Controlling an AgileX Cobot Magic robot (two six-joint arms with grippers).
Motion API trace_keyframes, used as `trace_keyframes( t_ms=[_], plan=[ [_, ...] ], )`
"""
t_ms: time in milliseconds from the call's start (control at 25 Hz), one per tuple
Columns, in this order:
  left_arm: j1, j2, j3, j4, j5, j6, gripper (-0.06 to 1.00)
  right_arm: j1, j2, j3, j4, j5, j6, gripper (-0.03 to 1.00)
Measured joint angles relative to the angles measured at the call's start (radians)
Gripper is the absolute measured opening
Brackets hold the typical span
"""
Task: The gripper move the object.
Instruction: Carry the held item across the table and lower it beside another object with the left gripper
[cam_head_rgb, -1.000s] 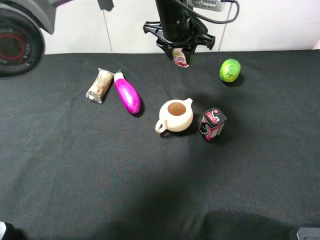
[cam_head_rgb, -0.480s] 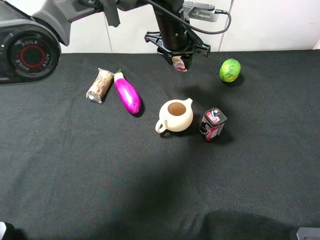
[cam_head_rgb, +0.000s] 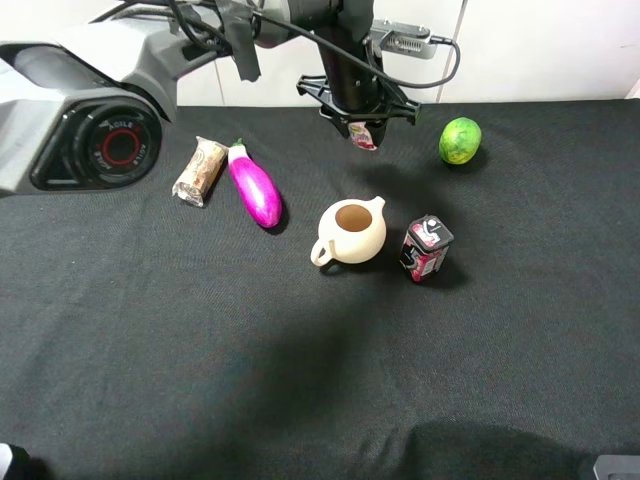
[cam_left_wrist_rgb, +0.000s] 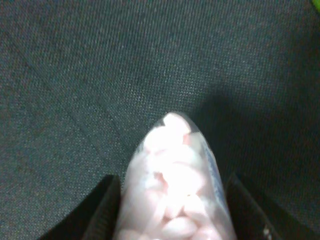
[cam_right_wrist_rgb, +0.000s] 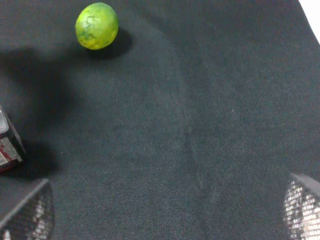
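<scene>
Exterior high: The left gripper (cam_head_rgb: 362, 124), on the arm reaching in from the left, is clamped on the bottle (cam_head_rgb: 364, 137). The bottle sits near the far edge of the black cloth (cam_head_rgb: 200, 340), behind the teapot (cam_head_rgb: 352, 231) and to the left of the lime (cam_head_rgb: 460, 140). It is apart from both. A pink-red and white label shows below the claw. The long axis runs roughly vertical, free end down toward the cloth. The upper end is hidden in the claw. An eggplant (cam_head_rgb: 254, 185), a wrapped roll (cam_head_rgb: 201, 171) and a dark carton (cam_head_rgb: 426, 248) lie on the cloth.

Left wrist: The bottle wall is clear, with pale pink pieces packed inside. A dark finger (cam_left_wrist_rgb: 102, 212) presses on each side. The rounded end points away from the camera at the cloth, in line with the gripper's reach. Its shadow falls beside it.

Right wrist: The right gripper (cam_right_wrist_rgb: 162, 215) is spread wide, with nothing between its tips. The lime and a corner of the carton are in view.
</scene>
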Motion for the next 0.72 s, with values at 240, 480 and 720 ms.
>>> trace_keyframes(
  t_ms=[240,480,720],
  plan=[
    [0.0,0.011,-0.011,-0.029,0.005,0.035,0.5,0.0,0.0,0.0,-0.008,0.0,0.001,0.69],
    [-0.008,0.027,-0.014,-0.033,0.012,0.051,0.5,0.0,0.0,0.0,-0.01,0.0,0.001,0.69],
    [-0.013,0.027,-0.014,-0.034,0.022,0.061,0.5,0.0,0.0,0.0,-0.01,0.0,0.001,0.69]
  ],
)
